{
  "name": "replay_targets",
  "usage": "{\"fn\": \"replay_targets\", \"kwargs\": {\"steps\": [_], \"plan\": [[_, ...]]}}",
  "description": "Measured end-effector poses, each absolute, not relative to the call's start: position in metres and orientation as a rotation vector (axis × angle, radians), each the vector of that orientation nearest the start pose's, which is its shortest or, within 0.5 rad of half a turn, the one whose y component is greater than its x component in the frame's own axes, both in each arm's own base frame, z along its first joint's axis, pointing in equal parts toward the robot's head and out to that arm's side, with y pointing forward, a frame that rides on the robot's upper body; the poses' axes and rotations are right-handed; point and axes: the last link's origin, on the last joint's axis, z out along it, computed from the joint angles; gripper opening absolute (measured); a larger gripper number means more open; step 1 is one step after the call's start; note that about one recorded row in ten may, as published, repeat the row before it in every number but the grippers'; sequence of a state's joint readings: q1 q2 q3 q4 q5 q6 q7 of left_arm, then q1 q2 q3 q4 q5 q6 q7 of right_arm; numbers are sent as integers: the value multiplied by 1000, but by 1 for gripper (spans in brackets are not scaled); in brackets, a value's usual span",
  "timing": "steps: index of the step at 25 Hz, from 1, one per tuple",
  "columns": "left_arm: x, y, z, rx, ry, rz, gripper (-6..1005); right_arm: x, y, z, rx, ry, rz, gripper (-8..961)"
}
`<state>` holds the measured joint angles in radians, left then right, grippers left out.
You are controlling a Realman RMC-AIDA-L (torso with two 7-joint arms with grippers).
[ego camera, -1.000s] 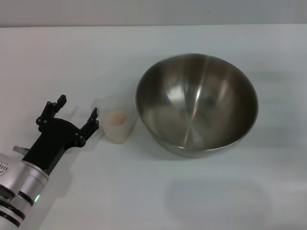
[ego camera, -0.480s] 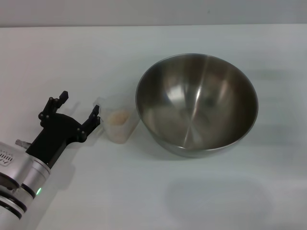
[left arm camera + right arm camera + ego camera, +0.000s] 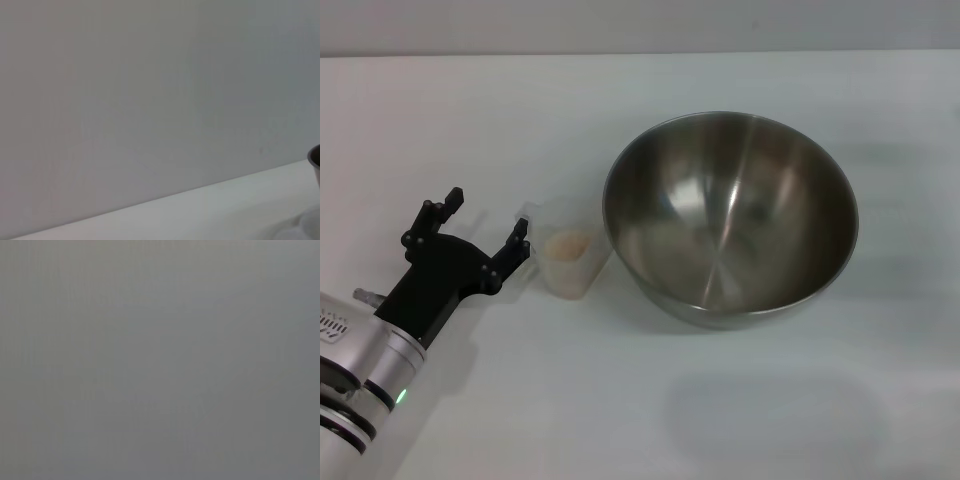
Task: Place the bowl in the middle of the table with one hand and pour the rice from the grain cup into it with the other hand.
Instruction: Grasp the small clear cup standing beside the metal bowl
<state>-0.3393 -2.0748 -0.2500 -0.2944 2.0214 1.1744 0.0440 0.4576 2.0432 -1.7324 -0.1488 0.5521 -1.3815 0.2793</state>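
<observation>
A shiny steel bowl (image 3: 730, 215) stands a little right of the middle of the white table (image 3: 620, 400), and its inside holds nothing. Just left of it, nearly touching, sits the small clear grain cup (image 3: 565, 260) with pale rice (image 3: 567, 243) inside. My left gripper (image 3: 485, 222) is open, low over the table to the cup's left, with one finger close beside the cup's side. In the left wrist view only a sliver of the bowl (image 3: 315, 160) and the table (image 3: 200, 210) show. The right gripper is out of view.
A grey wall (image 3: 150, 100) fills most of the left wrist view and all of the right wrist view. The table's far edge (image 3: 640, 52) runs along the top of the head view.
My left gripper has shifted slightly forward and to the right, staying open beside the cup. The cup has turned or slid a little. The bowl has not moved.
</observation>
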Motion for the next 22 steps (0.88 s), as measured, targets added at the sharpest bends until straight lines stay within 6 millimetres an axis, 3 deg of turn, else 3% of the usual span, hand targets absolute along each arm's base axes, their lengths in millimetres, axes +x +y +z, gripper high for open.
{"fn": "replay_targets", "kwargs": {"steps": [22], "plan": [[-311,274,-85,-1957,-415,-598,822,323,344,66,-1256,437,950,783]]}}
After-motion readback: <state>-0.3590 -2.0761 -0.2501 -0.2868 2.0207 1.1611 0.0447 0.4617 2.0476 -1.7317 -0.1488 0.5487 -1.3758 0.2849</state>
